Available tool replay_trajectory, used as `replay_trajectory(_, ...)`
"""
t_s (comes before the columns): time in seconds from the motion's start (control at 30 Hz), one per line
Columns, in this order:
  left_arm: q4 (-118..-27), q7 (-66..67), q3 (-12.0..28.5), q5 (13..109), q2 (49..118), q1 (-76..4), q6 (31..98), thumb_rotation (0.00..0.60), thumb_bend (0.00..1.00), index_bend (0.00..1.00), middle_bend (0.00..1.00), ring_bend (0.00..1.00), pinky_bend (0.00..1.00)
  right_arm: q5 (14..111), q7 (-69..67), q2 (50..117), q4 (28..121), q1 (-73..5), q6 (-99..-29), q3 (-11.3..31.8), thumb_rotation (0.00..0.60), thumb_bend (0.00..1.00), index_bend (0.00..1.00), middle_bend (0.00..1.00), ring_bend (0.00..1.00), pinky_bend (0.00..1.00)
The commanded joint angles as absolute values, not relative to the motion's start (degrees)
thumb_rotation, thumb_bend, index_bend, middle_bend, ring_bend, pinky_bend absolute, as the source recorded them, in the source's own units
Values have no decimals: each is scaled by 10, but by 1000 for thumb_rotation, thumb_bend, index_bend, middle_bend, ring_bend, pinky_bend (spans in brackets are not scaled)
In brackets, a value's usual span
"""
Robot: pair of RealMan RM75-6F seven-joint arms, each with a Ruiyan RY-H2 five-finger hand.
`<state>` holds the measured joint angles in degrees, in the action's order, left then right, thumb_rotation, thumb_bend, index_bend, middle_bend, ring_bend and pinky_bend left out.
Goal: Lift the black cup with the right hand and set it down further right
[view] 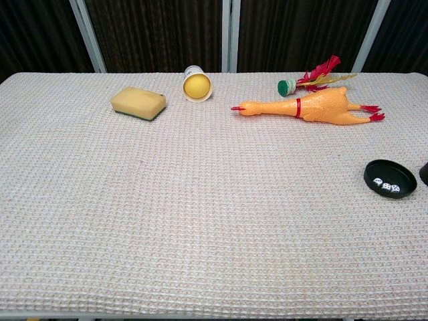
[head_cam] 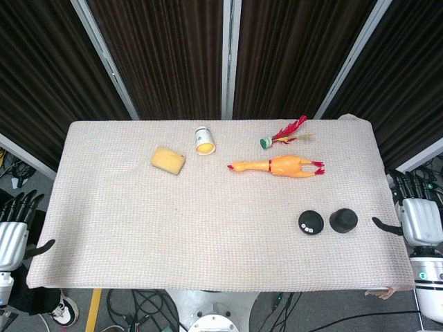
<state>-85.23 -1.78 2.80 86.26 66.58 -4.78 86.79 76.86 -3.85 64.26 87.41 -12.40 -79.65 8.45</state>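
Off the surface's (head_cam: 124, 228) right edge, the right hand (head_cam: 418, 220) hangs with its fingers spread and nothing in them, thumb pointing in toward the cloth. Near that thumb but apart from it, to the hand's left, the black cup (head_cam: 342, 220) stands on the surface, free of any grip; the chest view shows only a dark sliver of it at the right border. Just beside the cup, further from the hand, lies a black dish (head_cam: 311, 222) holding small white dice (view: 388, 186). Beyond these, toward the far edge, a rubber chicken (head_cam: 278, 166) lies on its side, its head pointing away from the hand. Past it, near the far edge, sits a shuttlecock (head_cam: 284, 134) with red feathers. Further left, a white cup (head_cam: 203, 140) lies tipped over, its yellow inside facing the robot, and a yellow sponge (head_cam: 168, 160) rests left of that. Well apart from all this, off the opposite edge, the left hand (head_cam: 14, 232) hangs open-fingered and holds nothing.
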Motion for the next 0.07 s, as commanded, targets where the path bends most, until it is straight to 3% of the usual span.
replay_trajectory(0.03,-849,-19,28,864,667,-50,866,600,113,90,41,0,105,763,-32,641,874,-120,-798,87,600,15,2,73,0,0)
replay_trajectory(0.07,-848,-19,28,864,668,-50,866,600,113,90,41,0,105,763,-30,642,872,-119,-798,87,600,18,2,73,0,0)
